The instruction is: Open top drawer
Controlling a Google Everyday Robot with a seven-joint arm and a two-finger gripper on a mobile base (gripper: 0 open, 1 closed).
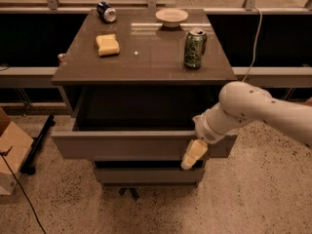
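Note:
The top drawer (122,145) of a grey-brown cabinet stands pulled far out; its plain flat front panel faces me and its dark box is open to view. My gripper (192,156) hangs at the right end of that front panel, with the cream fingertip pointing down over the panel's lower edge. The white arm (253,111) comes in from the right. A narrower drawer front (146,175) shows below.
On the cabinet top (146,57) stand a green can (194,48), a white bowl (171,16), a yellow sponge (107,45) and a lying blue can (106,11). A cardboard box (12,155) sits on the floor at left. A dark bench runs behind.

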